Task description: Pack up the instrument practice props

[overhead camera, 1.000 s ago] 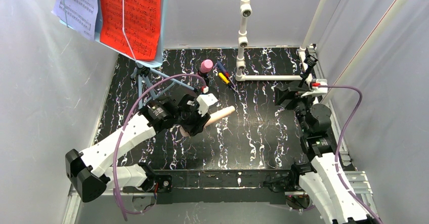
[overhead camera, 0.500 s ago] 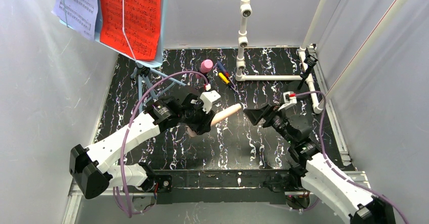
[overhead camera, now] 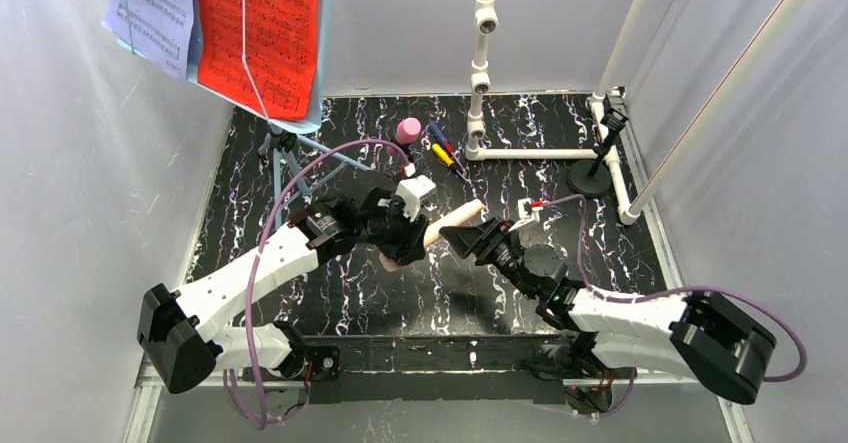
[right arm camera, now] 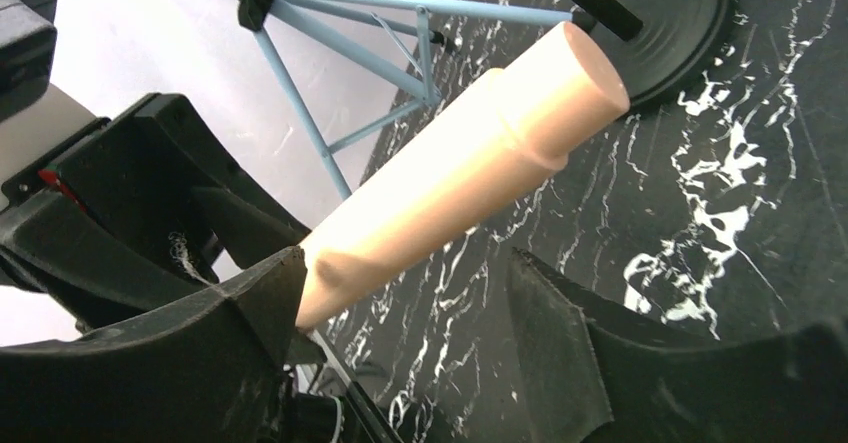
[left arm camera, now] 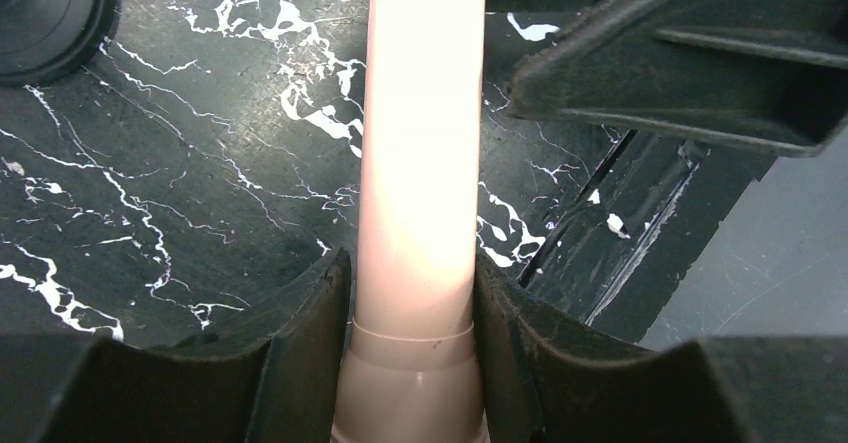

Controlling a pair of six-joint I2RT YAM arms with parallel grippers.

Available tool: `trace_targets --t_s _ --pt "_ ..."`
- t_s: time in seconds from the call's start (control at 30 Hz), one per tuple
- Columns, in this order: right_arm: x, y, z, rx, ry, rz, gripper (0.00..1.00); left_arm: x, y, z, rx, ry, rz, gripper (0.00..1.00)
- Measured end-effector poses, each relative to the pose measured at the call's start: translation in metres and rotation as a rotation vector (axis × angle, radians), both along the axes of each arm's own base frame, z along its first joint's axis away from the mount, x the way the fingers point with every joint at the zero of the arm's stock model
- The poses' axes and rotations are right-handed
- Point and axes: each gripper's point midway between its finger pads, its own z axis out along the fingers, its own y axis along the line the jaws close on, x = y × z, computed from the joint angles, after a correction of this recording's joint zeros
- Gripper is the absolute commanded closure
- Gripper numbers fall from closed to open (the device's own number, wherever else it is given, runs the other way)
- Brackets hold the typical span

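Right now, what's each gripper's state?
Left gripper: shut on the beige toy microphone.
Right gripper: open, fingers both on one side of the same microphone.

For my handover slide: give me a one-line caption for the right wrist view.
Open right end effector is beside the beige toy microphone held by the left end effector.
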Motion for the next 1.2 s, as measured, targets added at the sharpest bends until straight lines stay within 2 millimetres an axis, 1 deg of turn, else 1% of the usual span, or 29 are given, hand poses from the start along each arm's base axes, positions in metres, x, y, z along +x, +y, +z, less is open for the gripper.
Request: trace_targets --t_s 0.17,0.23,0.3,0.33,0.37,0.43,0.5,0.6,0.63,0.67,0.7,0.73,0.77,0.8,0.87,0.93,0.97,1.03,1.07,1.17,1.2 --pt "0.003 0.012 0.002 0.073 0.019 -0.017 0.36 -0.001 -0.003 0.002 -0.017 0.006 -0.004 1.0" --pt "0.004 0.016 0.005 0.108 0.023 -0.018 0.44 -0.001 -0.003 0.002 -0.02 0.008 -0.006 1.0" --pt "0.005 0.018 0.009 0.146 0.028 -0.023 0.56 -0.002 -0.003 0.002 -0.019 0.01 -0.007 1.0" --pt "0.006 0.019 0.011 0.167 0.029 -0.024 0.66 -0.001 -0.003 0.002 -0.019 0.011 -0.005 1.0" --pt "0.006 0.02 0.016 0.193 0.031 -0.023 0.72 -0.001 -0.003 0.001 -0.017 0.012 -0.004 1.0" --pt "0.007 0.021 0.028 0.243 0.023 -0.021 0.83 -0.001 -0.003 0.0 -0.013 0.013 -0.003 0.93" --pt "0.007 0.021 0.031 0.253 0.02 -0.025 0.98 0.001 -0.002 0.0 -0.012 0.008 0.002 0.87" --pt "0.008 0.02 0.027 0.241 0.033 -0.042 0.99 0.005 -0.002 0.001 -0.007 -0.01 0.014 0.82" --pt "0.009 0.019 0.027 0.238 0.037 -0.048 0.99 0.007 -0.001 0.001 -0.004 -0.02 0.02 0.78" --pt "0.009 0.017 0.027 0.237 0.04 -0.053 0.99 0.009 -0.001 0.002 -0.002 -0.031 0.025 0.72" --pt "0.009 0.014 0.031 0.245 0.038 -0.066 0.99 0.012 0.004 0.0 0.019 -0.045 0.044 0.64" --pt "0.012 0.01 0.035 0.254 0.03 -0.087 0.99 0.014 0.008 -0.001 0.029 -0.043 0.063 0.58" --pt "0.014 0.007 0.037 0.258 0.027 -0.106 0.99 0.015 0.01 0.0 0.033 -0.045 0.07 0.56" --pt "0.017 0.003 0.038 0.259 0.027 -0.126 0.99 0.014 0.011 0.001 0.033 -0.047 0.07 0.58" --pt "0.022 -0.003 0.037 0.257 0.03 -0.166 0.99 0.013 0.011 0.004 0.029 -0.059 0.069 0.73" --pt "0.027 -0.007 0.033 0.244 0.037 -0.193 0.99 0.013 0.012 0.007 0.024 -0.07 0.071 0.81" --pt "0.029 -0.009 0.03 0.234 0.042 -0.203 0.97 0.013 0.012 0.008 0.02 -0.071 0.073 0.87" --pt "0.031 -0.01 0.026 0.223 0.046 -0.211 0.81 0.014 0.013 0.01 0.017 -0.079 0.072 1.0" --pt "0.031 -0.01 0.025 0.217 0.048 -0.212 0.74 0.014 0.012 0.01 0.017 -0.08 0.073 1.0" --pt "0.03 -0.004 0.019 0.17 0.038 -0.182 0.56 0.014 0.013 0.01 0.019 -0.082 0.071 1.0" --pt "0.029 -0.001 0.018 0.143 0.03 -0.17 0.46 0.014 0.012 0.009 0.019 -0.081 0.071 1.0"
